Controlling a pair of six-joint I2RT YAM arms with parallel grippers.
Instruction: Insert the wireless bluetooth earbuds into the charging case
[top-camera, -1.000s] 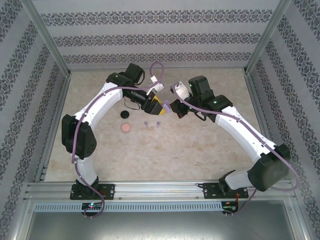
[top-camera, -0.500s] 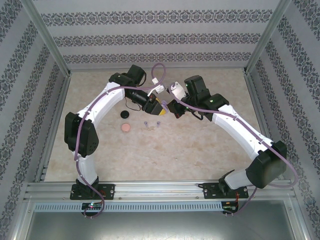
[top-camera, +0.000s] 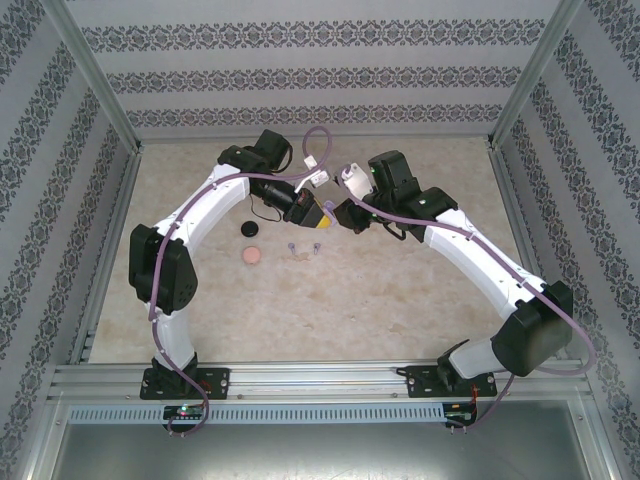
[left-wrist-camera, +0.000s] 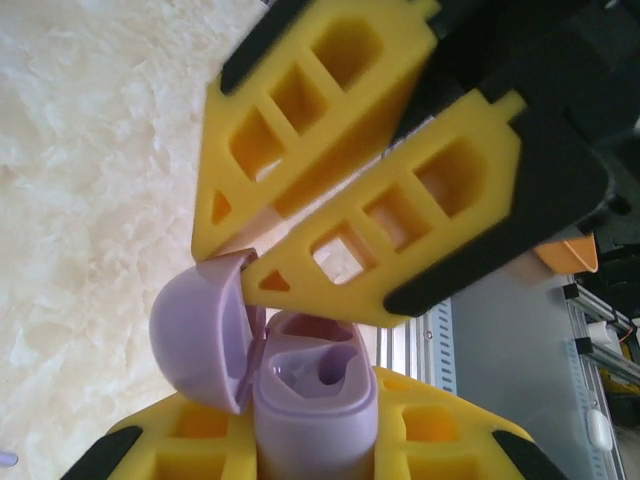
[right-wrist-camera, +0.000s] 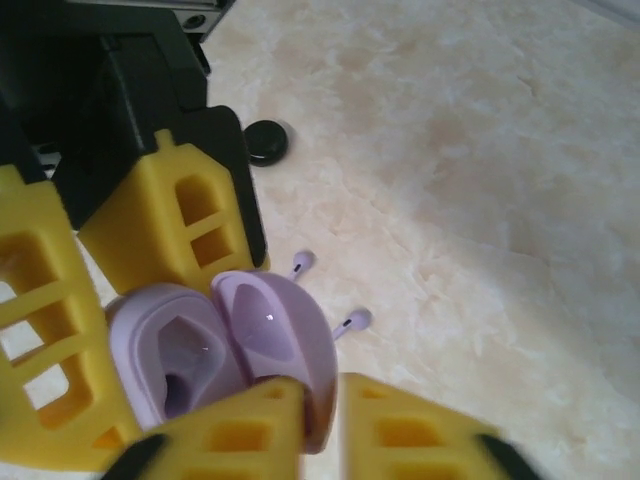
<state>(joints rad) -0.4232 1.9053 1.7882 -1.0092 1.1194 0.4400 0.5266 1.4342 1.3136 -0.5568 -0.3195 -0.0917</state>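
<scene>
Hold on a lilac plastic clamshell charging case (left-wrist-camera: 315, 400), open and raised above the marbled beige tabletop (right-wrist-camera: 480, 150), its sockets apparently empty.

The right gripper has its yellow lattice fingers nearly closed at the rim of the flipped-back lid (left-wrist-camera: 200, 330). The left gripper flanks the case's base, but I cannot tell whether it clamps or merely cradles it. This leaves the sockets exposed for loading. One tiny lilac stemmed earbud (right-wrist-camera: 299, 262) and its twin (right-wrist-camera: 352, 321) lie loose on the tabletop near the case, with a small black round disc (right-wrist-camera: 266, 140) beyond them.
</scene>
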